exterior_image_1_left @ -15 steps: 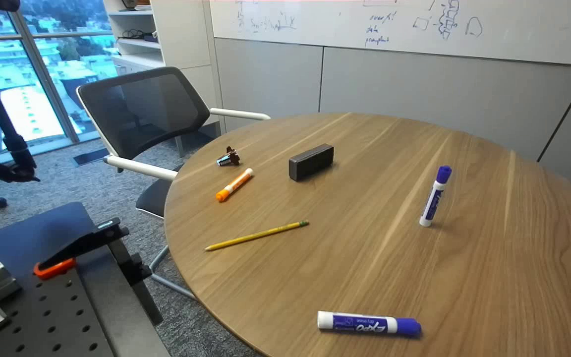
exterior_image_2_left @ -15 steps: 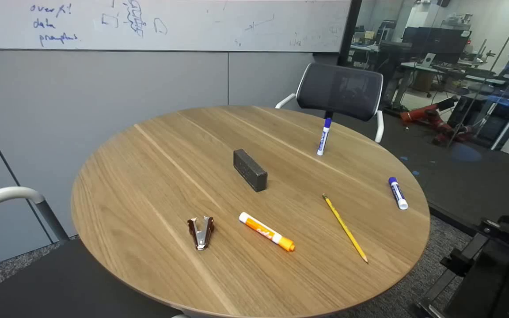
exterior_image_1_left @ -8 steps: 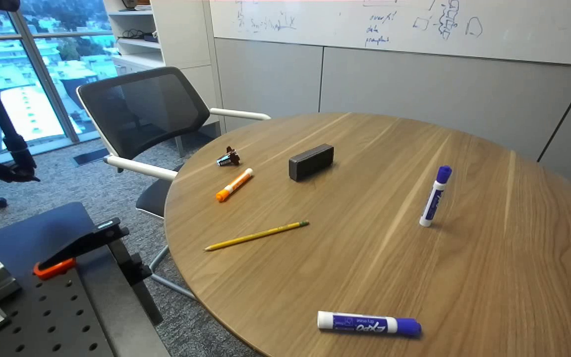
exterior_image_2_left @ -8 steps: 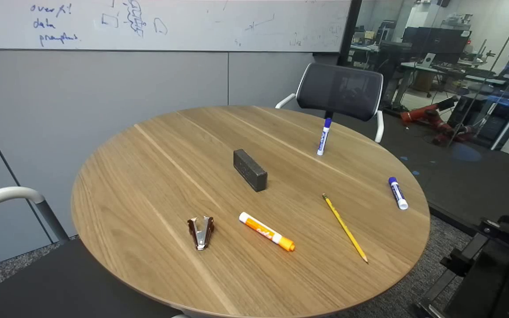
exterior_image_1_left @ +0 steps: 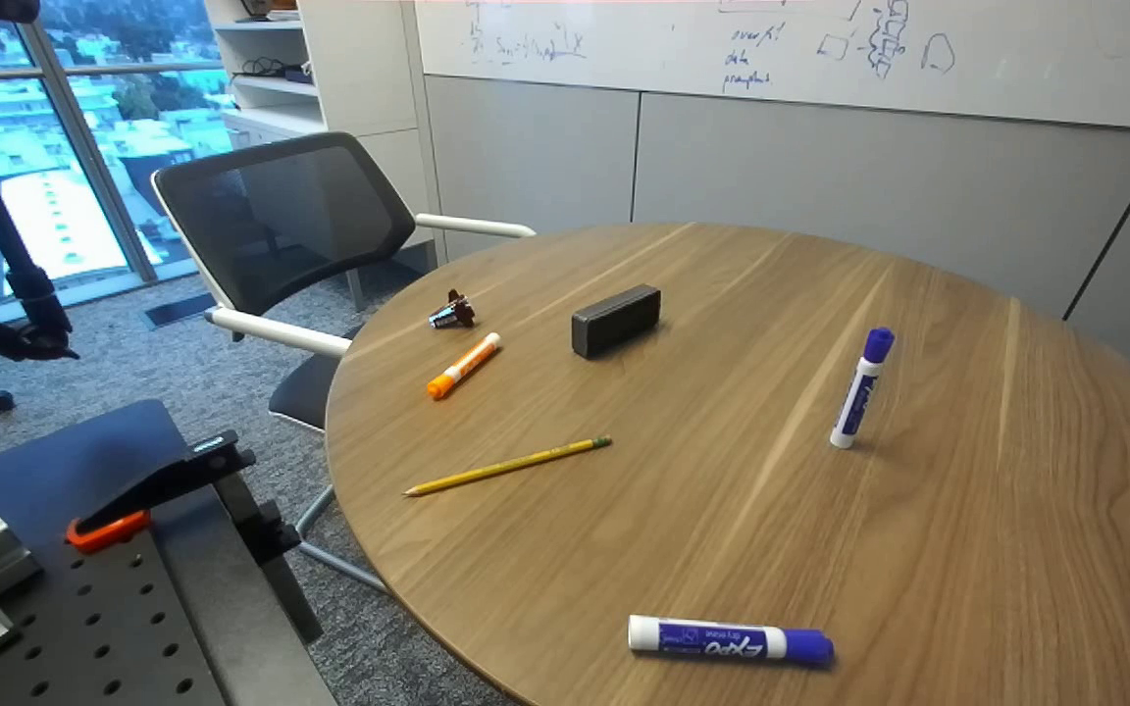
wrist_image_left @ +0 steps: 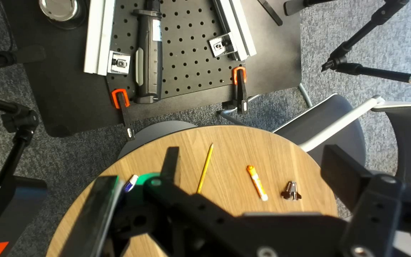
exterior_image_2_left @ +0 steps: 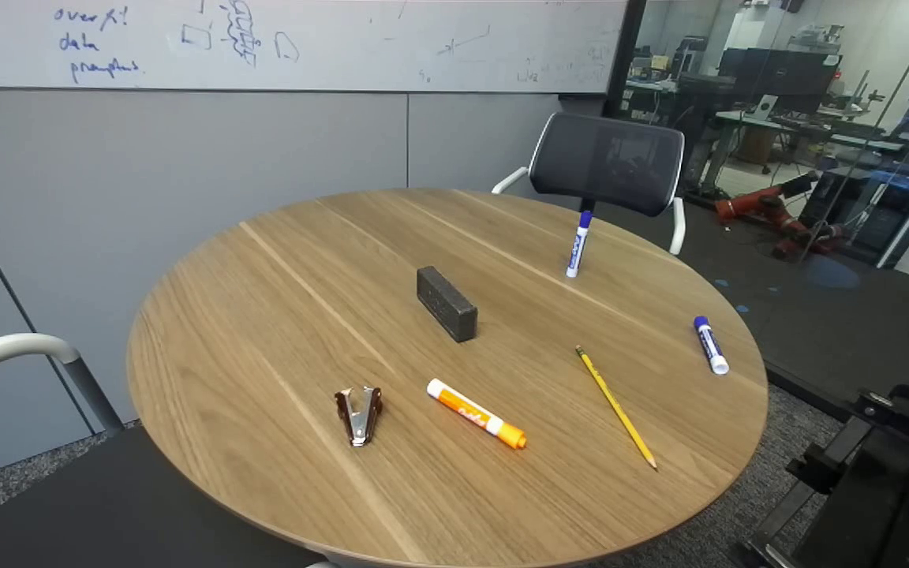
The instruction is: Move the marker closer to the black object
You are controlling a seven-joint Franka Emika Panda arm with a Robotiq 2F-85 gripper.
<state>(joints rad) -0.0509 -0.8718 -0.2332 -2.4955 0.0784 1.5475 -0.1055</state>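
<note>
Two near-identical white markers with dark blue caps are on the round table; I cannot tell which is the task's marker. One marker (exterior_image_1_left: 857, 404) stands upright, cap up; it also shows in an exterior view (exterior_image_2_left: 577, 251). The second marker (exterior_image_1_left: 712, 640) lies flat near the table edge; it also shows in an exterior view (exterior_image_2_left: 710, 345) and partly in the wrist view (wrist_image_left: 130, 184). The black block (exterior_image_1_left: 616, 322) lies apart from both, also seen in an exterior view (exterior_image_2_left: 447, 304); the gripper hides it in the wrist view. My gripper (wrist_image_left: 253, 167) is open and empty, above the table, outside both exterior views.
An orange marker (exterior_image_1_left: 464, 366), a yellow pencil (exterior_image_1_left: 508, 467) and a small staple remover (exterior_image_1_left: 453, 310) lie on the round wooden table (exterior_image_1_left: 722, 529). A chair (exterior_image_1_left: 285, 226) stands at its edge. The robot's dark mounting bench (wrist_image_left: 198, 98) with clamps is beside the table.
</note>
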